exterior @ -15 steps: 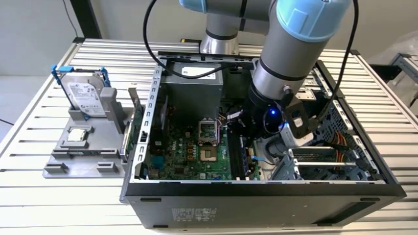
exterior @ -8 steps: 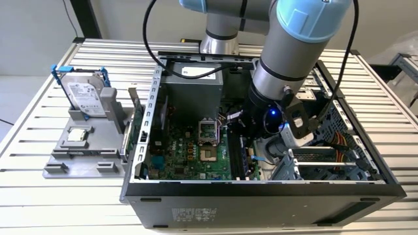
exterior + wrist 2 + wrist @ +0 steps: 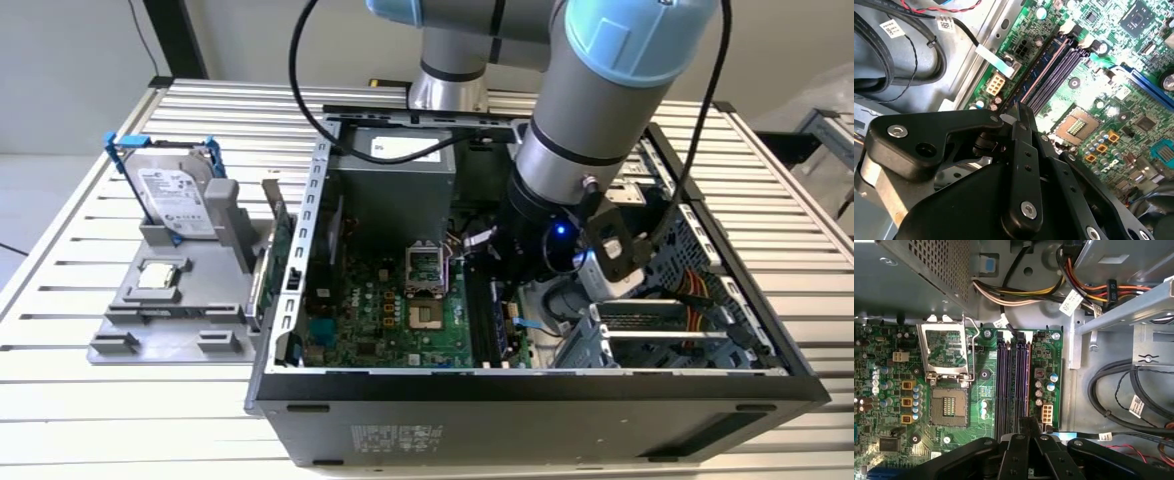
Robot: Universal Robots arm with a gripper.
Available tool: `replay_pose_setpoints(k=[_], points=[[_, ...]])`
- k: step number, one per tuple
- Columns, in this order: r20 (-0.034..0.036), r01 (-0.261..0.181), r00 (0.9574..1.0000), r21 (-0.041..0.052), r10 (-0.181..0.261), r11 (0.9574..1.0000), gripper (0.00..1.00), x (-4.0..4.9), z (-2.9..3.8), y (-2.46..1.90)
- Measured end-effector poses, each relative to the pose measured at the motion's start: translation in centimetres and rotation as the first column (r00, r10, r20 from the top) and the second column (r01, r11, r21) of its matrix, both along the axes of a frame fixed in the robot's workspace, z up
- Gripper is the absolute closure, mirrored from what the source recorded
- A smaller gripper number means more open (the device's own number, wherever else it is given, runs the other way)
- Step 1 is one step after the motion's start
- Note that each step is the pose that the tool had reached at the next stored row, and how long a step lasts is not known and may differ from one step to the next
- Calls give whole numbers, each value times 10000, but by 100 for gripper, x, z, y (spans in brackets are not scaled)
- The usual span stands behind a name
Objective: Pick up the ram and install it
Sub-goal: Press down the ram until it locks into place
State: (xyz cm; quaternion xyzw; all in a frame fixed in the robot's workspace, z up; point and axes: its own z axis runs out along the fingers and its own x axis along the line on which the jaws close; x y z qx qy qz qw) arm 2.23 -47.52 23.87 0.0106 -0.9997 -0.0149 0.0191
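Note:
The ram (image 3: 1044, 66) is a thin dark stick standing on edge in one of the memory slots (image 3: 1004, 385) of the motherboard (image 3: 387, 320), near the board's edge. In both wrist views my gripper (image 3: 1021, 111) sits at the stick's near end with its black fingers pressed together on it. In the first wrist view the ram (image 3: 1021, 380) runs straight away from the gripper (image 3: 1027, 421). In the exterior view the arm (image 3: 574, 180) reaches down into the open computer case (image 3: 534, 385), and the ram (image 3: 502, 320) shows as a dark strip beside the wrist.
The processor socket (image 3: 949, 407) lies bare with its metal bracket (image 3: 946, 347) flipped up beside the slots. Cable bundles (image 3: 1019, 292) and the drive cage (image 3: 667, 330) crowd the case. Outside it, a grey stand (image 3: 134, 330) holds a blue-framed hard drive (image 3: 174, 195) and a small silver chip (image 3: 160, 275).

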Motion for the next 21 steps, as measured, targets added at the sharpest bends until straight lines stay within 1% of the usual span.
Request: replay_pose_setpoints(k=[6,10,14,21], points=[[0,-480,9988,0,480,9988,100,0,0,0],[0,-838,9965,0,838,9965,100,0,0,1],[0,-1209,9927,-1,1209,9927,100,0,0,4],[0,-1851,9827,0,1851,9827,100,0,0,16]])
